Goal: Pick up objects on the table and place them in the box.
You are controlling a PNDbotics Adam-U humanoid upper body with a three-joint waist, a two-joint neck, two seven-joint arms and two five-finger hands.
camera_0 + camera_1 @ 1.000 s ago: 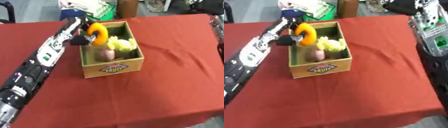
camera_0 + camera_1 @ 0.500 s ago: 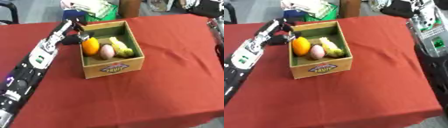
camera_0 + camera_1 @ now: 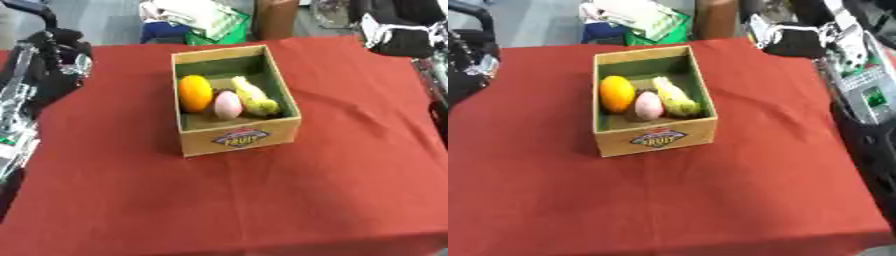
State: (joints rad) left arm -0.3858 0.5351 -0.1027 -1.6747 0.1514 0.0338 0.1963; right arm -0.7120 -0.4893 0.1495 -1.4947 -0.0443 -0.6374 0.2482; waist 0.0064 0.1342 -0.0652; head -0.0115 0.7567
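Box (image 3: 238, 139): matt brown cardboard, printed paper label on front. Table cover (image 3: 350, 165): red cloth, matt, faintly creased. Orange fruit (image 3: 195, 93): smooth, slight sheen. Pink egg-shaped piece (image 3: 227, 105): smooth.

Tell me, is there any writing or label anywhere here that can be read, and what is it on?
"FRUIT": that is how the large word on the coloured label on the front wall of the cardboard box seems to read, though it is blurred; any smaller print on it is too blurred to read.
Green panel on the robot's right arm: marks too blurred to read.
No other writing can be made out.
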